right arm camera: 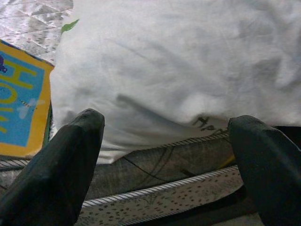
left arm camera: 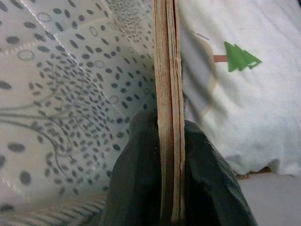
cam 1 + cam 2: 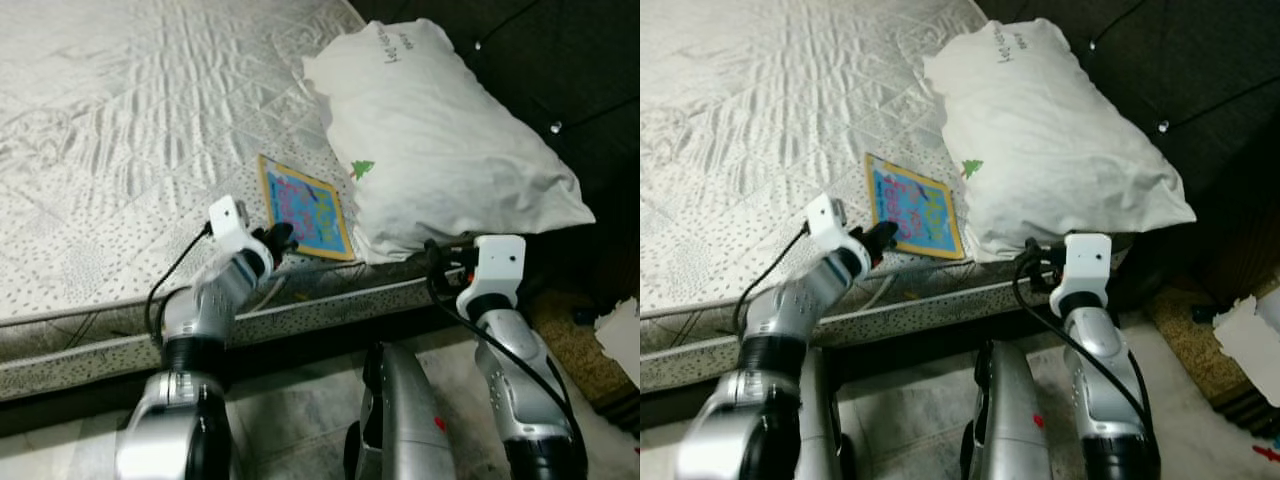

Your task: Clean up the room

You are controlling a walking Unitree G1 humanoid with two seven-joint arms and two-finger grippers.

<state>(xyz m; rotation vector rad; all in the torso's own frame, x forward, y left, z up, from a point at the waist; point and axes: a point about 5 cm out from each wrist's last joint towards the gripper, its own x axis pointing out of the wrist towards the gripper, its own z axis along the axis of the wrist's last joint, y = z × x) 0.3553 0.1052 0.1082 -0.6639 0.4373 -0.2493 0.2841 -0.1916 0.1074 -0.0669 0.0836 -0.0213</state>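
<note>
— Two things are at the bed (image 3: 120,120) near the robot: a thin, colourful book (image 3: 304,210) and a large white pillow (image 3: 440,150). How far along is the tidying?

— Barely begun, by my judgement. The left gripper (image 3: 280,240) has its fingers (image 2: 141,188) closed on the near edge of the book; the left wrist view shows the book's edge clamped between the two dark pads. The book is held tilted up off the mattress, just beside the pillow.

— And the other arm?

— The right gripper (image 1: 169,165) hangs with its fingers (image 1: 61,169) spread wide, holding nothing. Ahead of those fingers sits the pillow, its lower corner overhanging the bed's edge, and beyond them to one side is the book's yellow border.

— What is left?

— Probably carrying the book away and putting it somewhere proper. A torn piece of white paper (image 3: 620,340) on the floor may also need collecting.
</note>
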